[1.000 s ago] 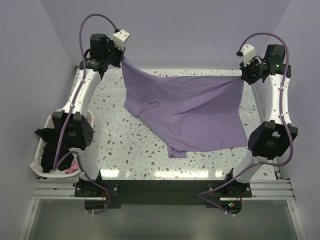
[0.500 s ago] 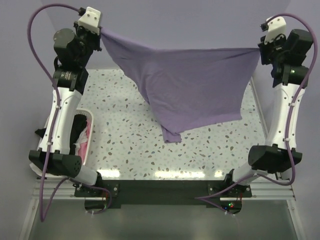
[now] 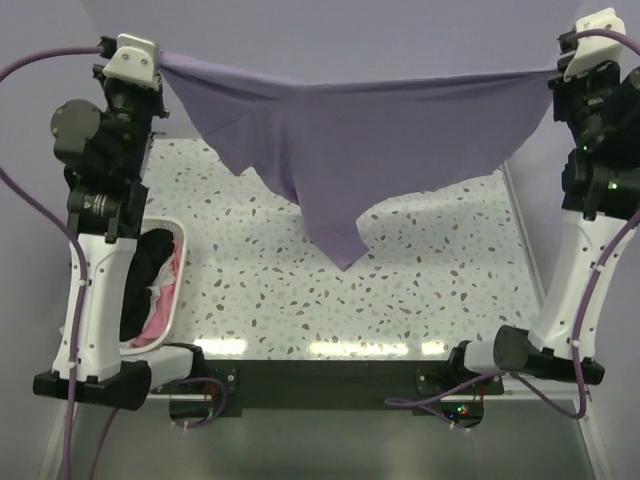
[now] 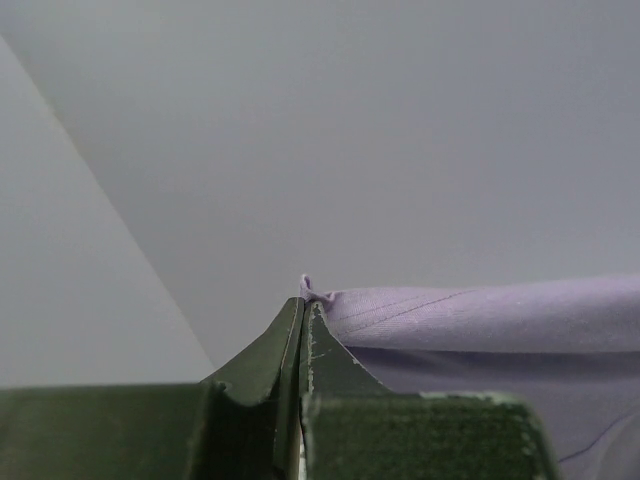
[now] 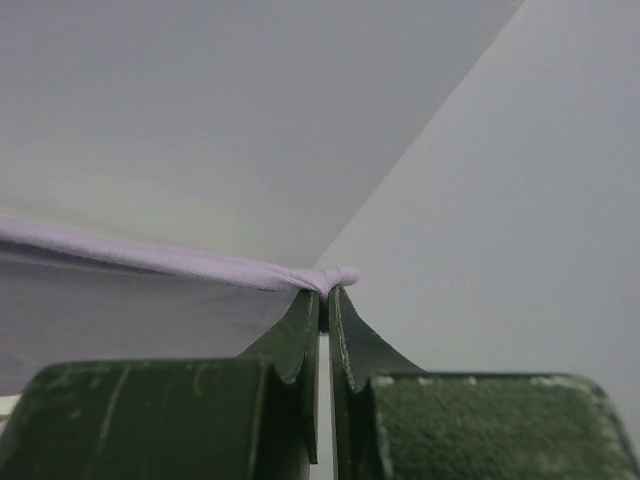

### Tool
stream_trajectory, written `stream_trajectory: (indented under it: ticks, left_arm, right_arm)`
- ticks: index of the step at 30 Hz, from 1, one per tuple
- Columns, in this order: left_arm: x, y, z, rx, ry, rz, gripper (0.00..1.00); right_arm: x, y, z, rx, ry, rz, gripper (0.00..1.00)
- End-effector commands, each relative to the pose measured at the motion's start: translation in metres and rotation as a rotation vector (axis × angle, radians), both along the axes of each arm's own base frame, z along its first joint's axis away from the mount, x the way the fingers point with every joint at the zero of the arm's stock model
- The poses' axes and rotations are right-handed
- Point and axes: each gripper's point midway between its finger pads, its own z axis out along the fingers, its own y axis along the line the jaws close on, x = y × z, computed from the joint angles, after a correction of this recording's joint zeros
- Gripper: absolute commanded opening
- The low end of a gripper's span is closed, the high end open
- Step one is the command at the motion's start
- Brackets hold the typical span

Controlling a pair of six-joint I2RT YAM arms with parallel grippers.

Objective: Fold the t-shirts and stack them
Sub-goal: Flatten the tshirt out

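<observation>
The lilac t-shirt (image 3: pixel 360 150) hangs in the air above the far half of the desk (image 3: pixel 420 300), strung by its upper edge between the two arms. The left pincer (image 3: pixel 163 62) is clamped tight on the left corner of that edge, and the right pincer (image 3: pixel 556 74) is clamped the same way on the right corner. Both wrist views show the fingers pressed together with a nub of lilac cloth between the tips.

The relation that matters is this: the shirt's long axis runs left to right along the taut line between the pincers, and all the slack falls below that line to a point slightly left of centre. Whether that point touches the desk I cannot tell. Neither arm is nearer, as each holds its own end.

Laying the shirt flat would likely mean lowering both ends evenly. Black and pink shirts (image 3: pixel 150 290) lie in the basket (image 3: pixel 181 262) at the near left.
</observation>
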Motion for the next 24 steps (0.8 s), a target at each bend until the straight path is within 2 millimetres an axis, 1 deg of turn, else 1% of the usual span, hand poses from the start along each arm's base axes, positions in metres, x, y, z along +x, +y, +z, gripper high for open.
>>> stream_trajectory:
  ticks: [1,2,3,4,5,6,7,8,9,10,12,13,14,15,16,17,19,21,22,23,24]
  left_arm:
    - [-0.071,0.024,0.067,-0.033,-0.232,0.08,0.0]
    - [-0.083,0.025,0.072,-0.038,-0.253,0.078,0.0]
    - [-0.095,0.027,0.08,-0.052,-0.277,0.075,0.0]
    - [-0.114,0.028,0.09,-0.06,-0.31,0.073,0.0]
    - [-0.123,0.03,0.092,-0.063,-0.313,0.075,0.0]
    - [-0.138,0.032,0.101,-0.075,-0.34,0.072,0.0]
    - [-0.153,0.034,0.104,-0.077,-0.347,0.075,0.0]
    - [-0.166,0.035,0.111,-0.087,-0.367,0.071,0.0]
    - [-0.182,0.036,0.115,-0.091,-0.388,0.068,0.0]
    - [-0.19,0.037,0.116,-0.093,-0.389,0.069,0.0]
    - [-0.213,0.04,0.123,-0.098,-0.424,0.068,0.0]
    - [-0.218,0.041,0.123,-0.098,-0.426,0.073,0.0]
    - [-0.23,0.044,0.131,-0.101,-0.451,0.08,0.0]
    - [-0.234,0.047,0.134,-0.107,-0.458,0.096,0.0]
    - [-0.233,0.048,0.134,-0.101,-0.447,0.102,0.0]
    - [-0.245,0.051,0.145,-0.097,-0.474,0.113,0.0]
    - [-0.233,0.053,0.145,-0.082,-0.442,0.137,0.0]
    - [-0.216,0.055,0.141,-0.055,-0.409,0.171,0.0]
    - [-0.208,0.055,0.137,-0.038,-0.391,0.181,0.0]
    - [-0.191,0.053,0.126,-0.022,-0.353,0.183,0.0]
    - [-0.179,0.05,0.119,-0.002,-0.329,0.174,0.0]
  right_arm:
    - [-0.063,0.004,0.06,-0.071,-0.19,-0.062,0.0]
    - [-0.074,0.006,0.064,-0.087,-0.203,-0.061,0.0]
    - [-0.079,0.007,0.063,-0.095,-0.206,-0.064,0.0]
    - [-0.101,0.013,0.073,-0.111,-0.248,-0.067,0.0]
    - [-0.109,0.014,0.077,-0.131,-0.265,-0.074,0.0]
    - [-0.114,0.014,0.076,-0.14,-0.267,-0.078,0.0]
    - [-0.134,0.017,0.085,-0.163,-0.309,-0.092,0.0]
    - [-0.141,0.018,0.087,-0.172,-0.32,-0.1,0.0]
    - [-0.159,0.02,0.094,-0.183,-0.355,-0.117,0.0]
    - [-0.166,0.021,0.097,-0.197,-0.369,-0.125,0.0]
    - [-0.18,0.023,0.103,-0.216,-0.391,-0.137,0.0]
    - [-0.191,0.025,0.107,-0.238,-0.408,-0.144,0.0]
    - [-0.195,0.025,0.109,-0.247,-0.415,-0.147,0.0]
    - [-0.198,0.026,0.111,-0.258,-0.421,-0.15,0.0]
    - [-0.2,0.026,0.112,-0.277,-0.419,-0.157,0.0]
    - [-0.2,0.025,0.113,-0.284,-0.418,-0.157,0.0]
    - [-0.194,0.024,0.111,-0.301,-0.399,-0.158,0.0]
    - [-0.177,0.023,0.102,-0.305,-0.357,-0.133,0.0]
    - [-0.169,0.023,0.095,-0.31,-0.329,-0.123,0.0]
    - [-0.152,0.021,0.08,-0.307,-0.284,-0.103,0.0]
    - [-0.141,0.019,0.07,-0.306,-0.254,-0.091,0.0]
